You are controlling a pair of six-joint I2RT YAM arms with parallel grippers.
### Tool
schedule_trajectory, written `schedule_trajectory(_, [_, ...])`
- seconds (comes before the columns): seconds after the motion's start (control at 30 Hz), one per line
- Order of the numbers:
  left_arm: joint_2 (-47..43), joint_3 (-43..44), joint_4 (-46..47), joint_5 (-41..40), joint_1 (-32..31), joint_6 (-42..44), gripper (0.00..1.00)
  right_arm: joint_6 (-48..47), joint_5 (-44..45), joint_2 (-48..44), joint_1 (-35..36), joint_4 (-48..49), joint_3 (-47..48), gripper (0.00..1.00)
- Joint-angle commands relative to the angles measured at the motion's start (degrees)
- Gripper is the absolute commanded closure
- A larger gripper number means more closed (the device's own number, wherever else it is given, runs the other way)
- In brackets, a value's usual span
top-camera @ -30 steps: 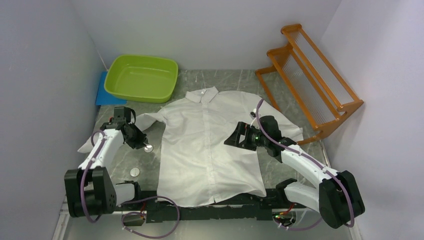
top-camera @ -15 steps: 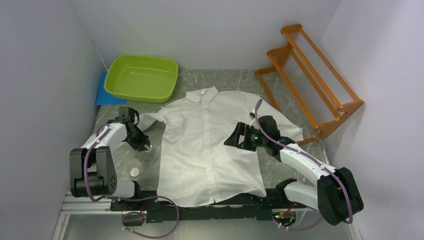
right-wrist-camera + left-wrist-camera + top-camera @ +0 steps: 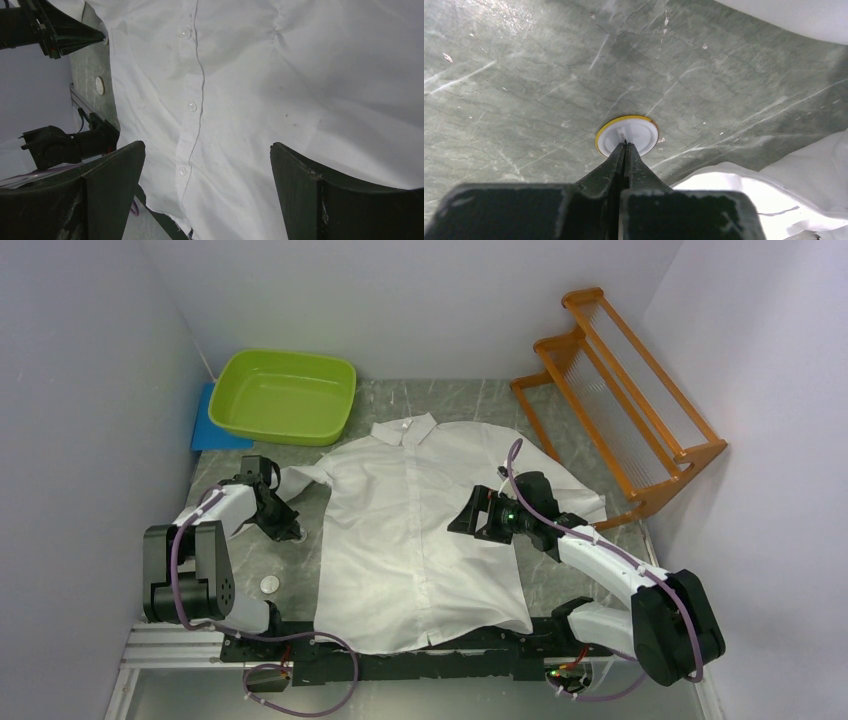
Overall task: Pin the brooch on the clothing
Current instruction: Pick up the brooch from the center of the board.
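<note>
The brooch point(image 3: 634, 131) is a round white disc with a yellow rim, lying back-up on the grey marble table. My left gripper point(image 3: 625, 144) is shut, its tips pinching the thin pin wire on the brooch's back. Seen from above, this gripper point(image 3: 286, 532) sits just left of the clothing's body. The clothing point(image 3: 410, 520) is a white button-front shirt spread flat, collar toward the far side. My right gripper point(image 3: 468, 518) hovers open over the shirt's right chest; in its wrist view the gripper point(image 3: 207, 150) has only the button placket point(image 3: 192, 106) between its fingers.
A second round disc point(image 3: 268, 583) lies on the table near the left arm's base. A green basin point(image 3: 285, 395) on a blue pad stands at the back left. An orange wooden rack point(image 3: 625, 380) stands at the back right. White walls close in on both sides.
The left arm has folded back and its gripper has tipped down over the brooch, which now hides under it in the top view. The right arm has hardly moved.
</note>
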Motion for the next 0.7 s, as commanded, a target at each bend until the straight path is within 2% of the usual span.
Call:
schedule_trajectory(0.0, [0.7, -1.0, 0.5, -1.4, 0.0, -0.2, 0.97, -0.6, 0.8, 0.0, 0.2, 1.4, 2.1, 0.00])
schedule_trajectory(0.17, [-1.3, -0.6, -0.4, -1.1, -0.1, 0.2, 0.97, -0.9, 0.9, 0.2, 0.2, 1.0, 2.6, 0.00])
schedule_trajectory(0.47, [-12.3, 0.0, -1.1, 2.6, -0.5, 3.5, 0.97, -0.4, -0.1, -0.2, 0.2, 1.8, 2.9, 0.00])
schedule_trajectory(0.67, [-17.2, 1.1, 0.5, 7.2, -4.0, 3.6, 0.97, 0.7, -1.2, -0.2, 0.5, 3.3, 3.1, 0.00])
